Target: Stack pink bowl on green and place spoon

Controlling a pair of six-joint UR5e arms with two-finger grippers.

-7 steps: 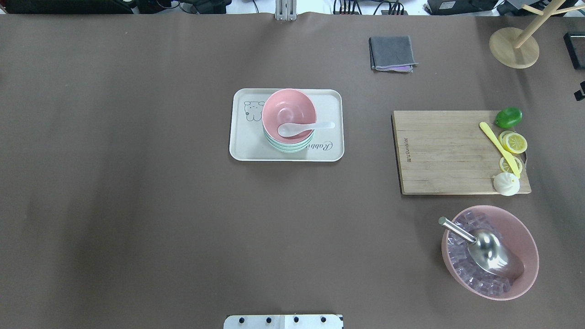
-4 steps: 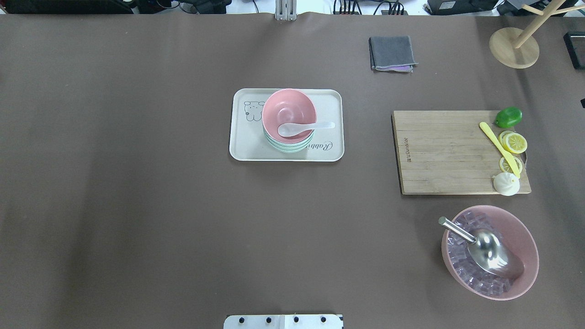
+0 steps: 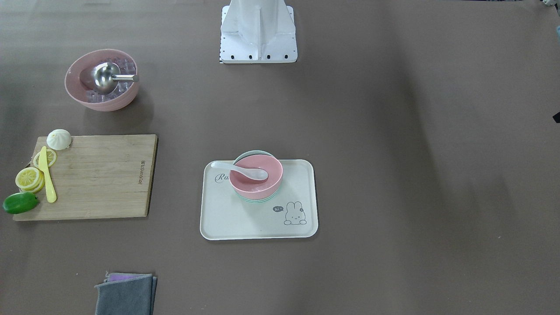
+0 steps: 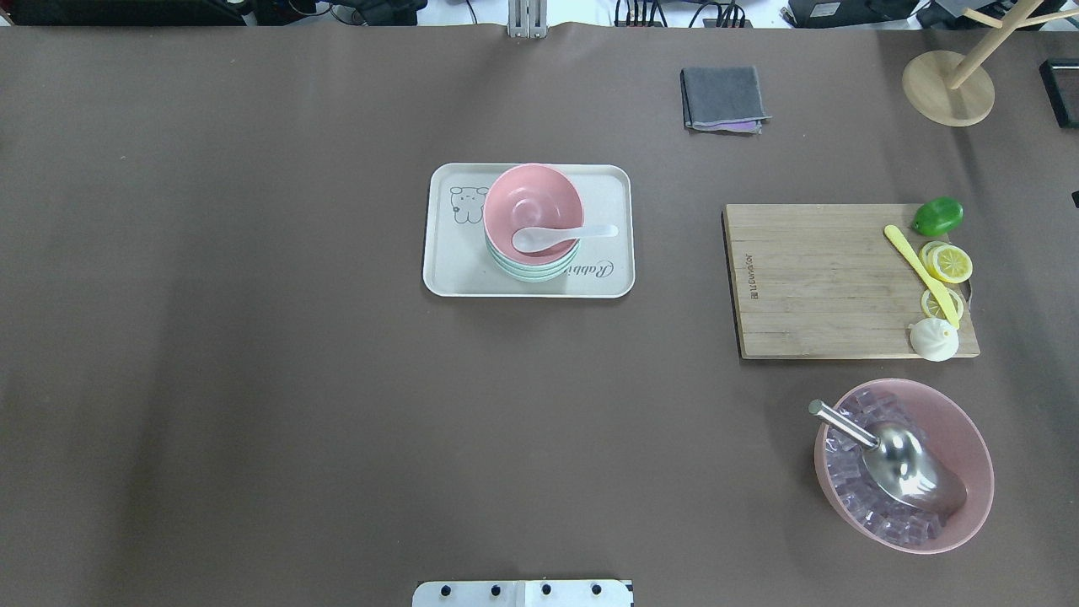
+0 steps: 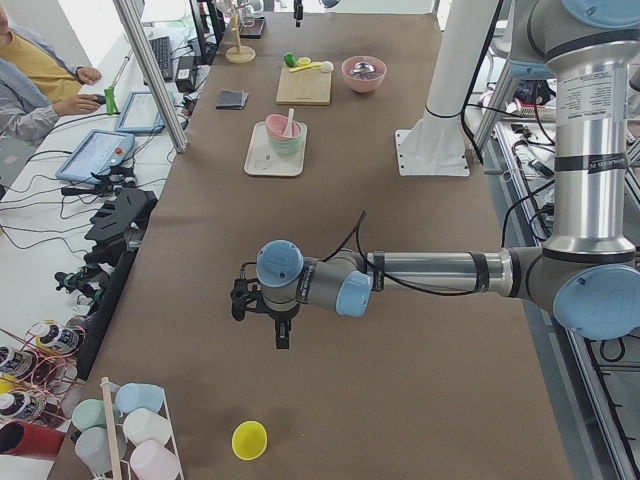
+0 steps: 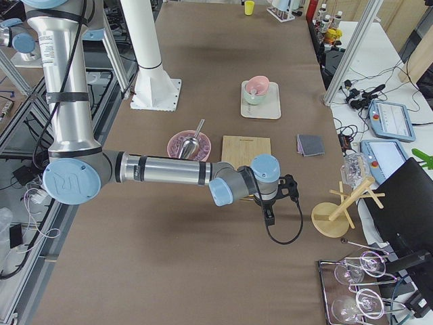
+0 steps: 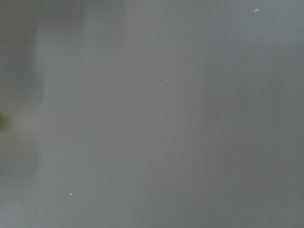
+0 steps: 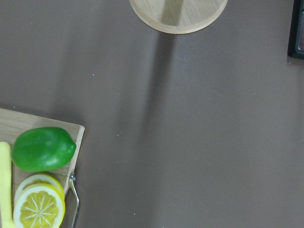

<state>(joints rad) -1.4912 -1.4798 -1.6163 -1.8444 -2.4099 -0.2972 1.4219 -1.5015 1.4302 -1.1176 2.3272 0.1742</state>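
The pink bowl sits nested on the green bowl on a cream rabbit tray at the table's middle. The white spoon lies in the pink bowl, its handle over the rim. The stack also shows in the front view: pink bowl, green bowl, spoon. My left gripper hangs over bare table far from the tray. My right gripper hangs beyond the cutting board's end. Both show only in side views, so I cannot tell whether they are open or shut.
A wooden cutting board holds a lime, lemon slices, a yellow knife and a white bun. A large pink bowl holds ice and a metal scoop. A grey cloth and a wooden stand lie at the far side.
A dark sliver at the right edge of the overhead view has slid down and nearly out of frame. The bowls, spoon and tray have not moved.
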